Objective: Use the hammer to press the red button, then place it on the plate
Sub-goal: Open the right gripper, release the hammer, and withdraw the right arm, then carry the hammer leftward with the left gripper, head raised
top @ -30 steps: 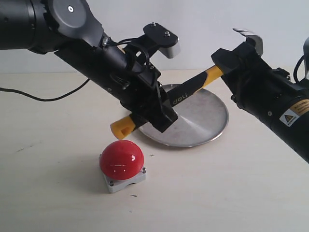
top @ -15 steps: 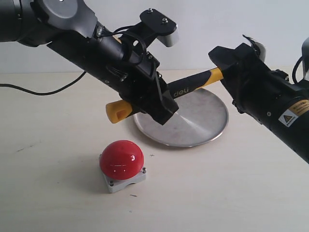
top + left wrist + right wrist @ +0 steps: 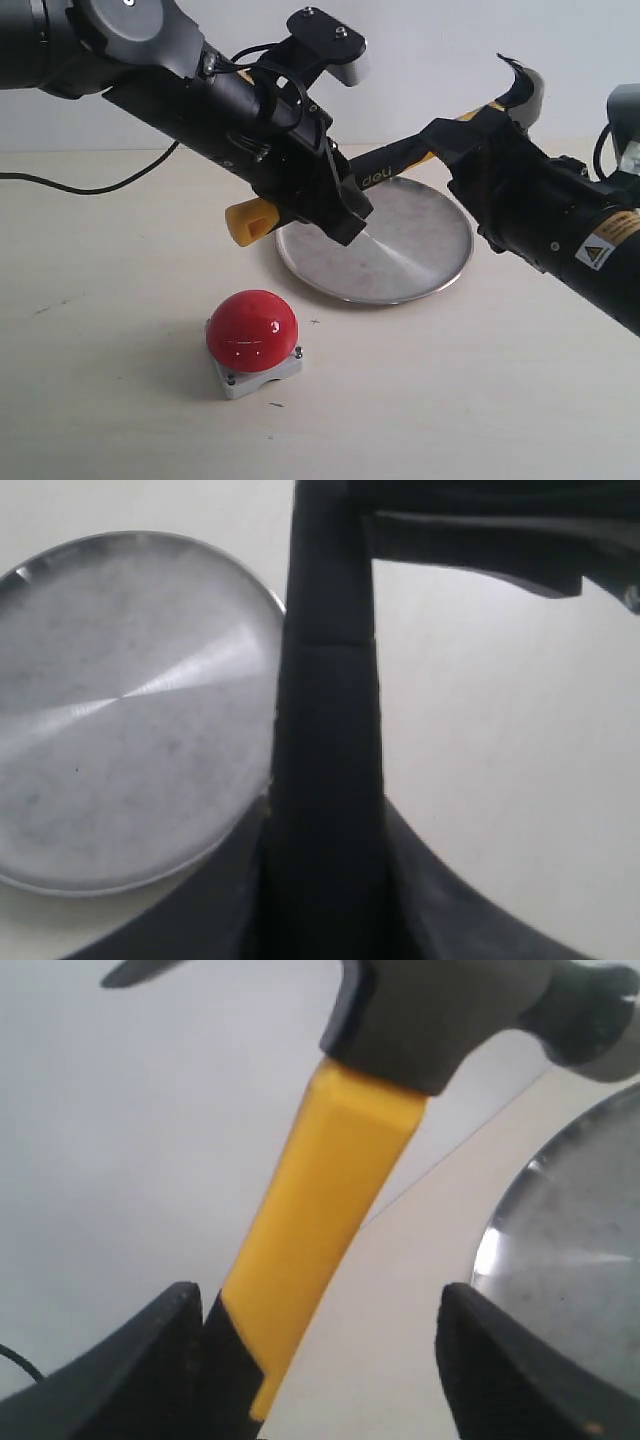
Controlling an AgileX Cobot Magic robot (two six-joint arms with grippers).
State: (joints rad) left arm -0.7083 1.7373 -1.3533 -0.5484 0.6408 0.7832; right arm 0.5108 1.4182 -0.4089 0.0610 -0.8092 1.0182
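Left end effector (image 3: 335, 210) was clamped narrow on the hammer (image 3: 395, 168), gripping the black handle just up from the yellow looped end. Hammer was off the desk (image 3: 120, 390), held in the air over the back part of the plate (image 3: 430, 255) and tilted. Its looped end sat low on the left and the dark head high on the right, claw pointing up. White lettering on the handle showed between the two arms.

Right end effector (image 3: 452, 140) was around the handle just below the head, jaws spread wide. In the right wrist view the yellow shaft ran close against one finger (image 3: 165, 1350), with a clear gap to the other, so no grip there. Can't tell if the near finger actually touched the shaft.

In the left wrist view the dark handle ran straight out between the fingers, with the plate lying beside it on the desk, nothing on it.

Red button (image 3: 252, 330) sat on its grey base on the desk, in front of the plate, near but apart. Nothing was touching it, and the hammer's looped end was above and behind it.
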